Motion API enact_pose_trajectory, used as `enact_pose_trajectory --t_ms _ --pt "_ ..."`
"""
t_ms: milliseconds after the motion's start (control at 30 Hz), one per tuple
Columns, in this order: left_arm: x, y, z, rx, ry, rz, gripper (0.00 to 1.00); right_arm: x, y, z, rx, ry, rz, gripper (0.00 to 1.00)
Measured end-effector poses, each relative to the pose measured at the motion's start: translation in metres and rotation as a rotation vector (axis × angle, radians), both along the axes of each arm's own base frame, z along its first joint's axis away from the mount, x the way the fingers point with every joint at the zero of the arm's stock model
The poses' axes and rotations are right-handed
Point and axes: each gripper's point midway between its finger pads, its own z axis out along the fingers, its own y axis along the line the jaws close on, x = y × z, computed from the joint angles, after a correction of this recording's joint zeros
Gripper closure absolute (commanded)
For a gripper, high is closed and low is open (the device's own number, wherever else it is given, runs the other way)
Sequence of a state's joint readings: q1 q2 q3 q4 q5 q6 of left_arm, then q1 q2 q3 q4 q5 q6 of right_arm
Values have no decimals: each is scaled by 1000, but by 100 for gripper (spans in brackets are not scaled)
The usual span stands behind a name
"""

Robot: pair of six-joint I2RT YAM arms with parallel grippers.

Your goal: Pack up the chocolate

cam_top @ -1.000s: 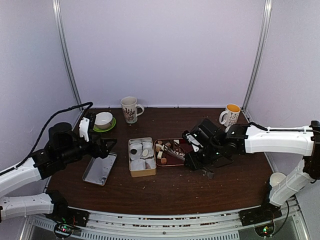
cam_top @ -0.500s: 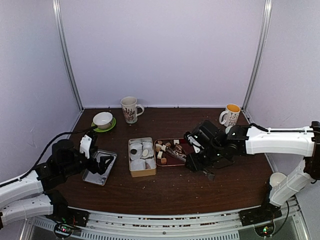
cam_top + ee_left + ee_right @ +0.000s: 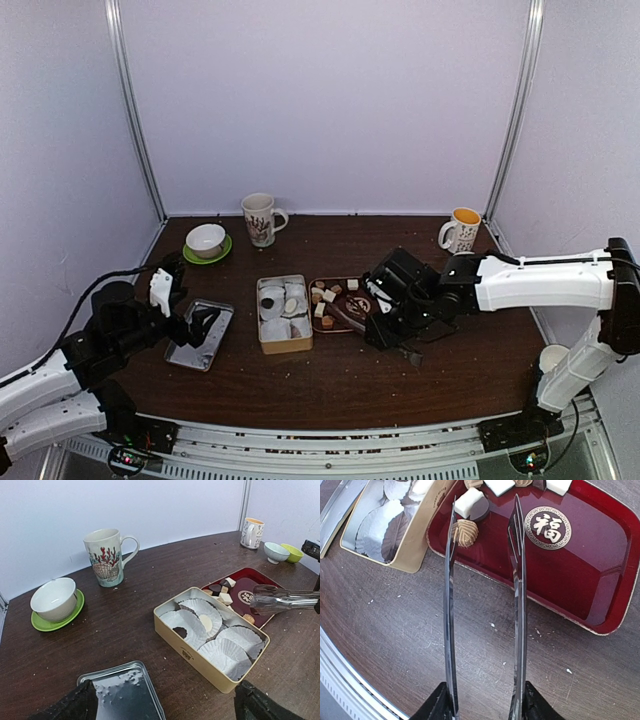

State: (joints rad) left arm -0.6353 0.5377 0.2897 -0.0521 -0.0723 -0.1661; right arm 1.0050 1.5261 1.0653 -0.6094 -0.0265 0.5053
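The chocolate (image 3: pixel 325 298) lies in small white, tan and dark pieces at the left end of a red tray (image 3: pixel 332 329). In the right wrist view a tan leaf-shaped piece (image 3: pixel 465 532) and a white cube (image 3: pixel 469 502) sit by the left tong tip. My right gripper (image 3: pixel 485 705) holds metal tongs (image 3: pixel 519 580); the blades stand apart over the tray's near edge with nothing between them. A cream tin box (image 3: pixel 190 655) holds pleated paper cups (image 3: pixel 225 650); one carries a dark piece (image 3: pixel 180 631), another a white piece (image 3: pixel 205 623). My left gripper (image 3: pixel 162 707) hangs open over the tin lid (image 3: pixel 125 695).
At the back stand a shell-patterned mug (image 3: pixel 106 556), a white bowl on a green saucer (image 3: pixel 52 600) and a yellow-lined mug (image 3: pixel 462 230). Two small bowls (image 3: pixel 276 551) show far right in the left wrist view. Crumbs dot the brown table.
My left arm has drawn back toward the near left and come down by the tin lid. My right arm has barely moved, keeping the tongs over the tray.
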Motion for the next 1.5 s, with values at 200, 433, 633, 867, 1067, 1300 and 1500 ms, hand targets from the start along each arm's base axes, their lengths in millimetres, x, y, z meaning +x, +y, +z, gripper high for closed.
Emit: enact_pose_trajectory --t_ms 200,433,633,867,1067,1300,1500 --pt "0 4 1 2 -6 19 2 1 12 -4 -10 10 17 54" --pt "-2 7 -9 7 -3 25 2 -1 17 -12 -20 34 30 54" --pt "-2 7 -9 6 -4 25 2 -2 18 -18 -41 46 33 58" --pt "-2 7 -8 4 -7 25 2 -2 17 -28 -70 66 20 66" --pt "-3 7 -6 -2 -14 25 2 -1 16 -28 -73 63 5 68" --pt "-2 7 -7 1 -11 24 2 2 15 -11 -45 22 -4 68" --pt "-2 7 -9 7 -3 24 2 4 15 7 -13 -16 12 69"
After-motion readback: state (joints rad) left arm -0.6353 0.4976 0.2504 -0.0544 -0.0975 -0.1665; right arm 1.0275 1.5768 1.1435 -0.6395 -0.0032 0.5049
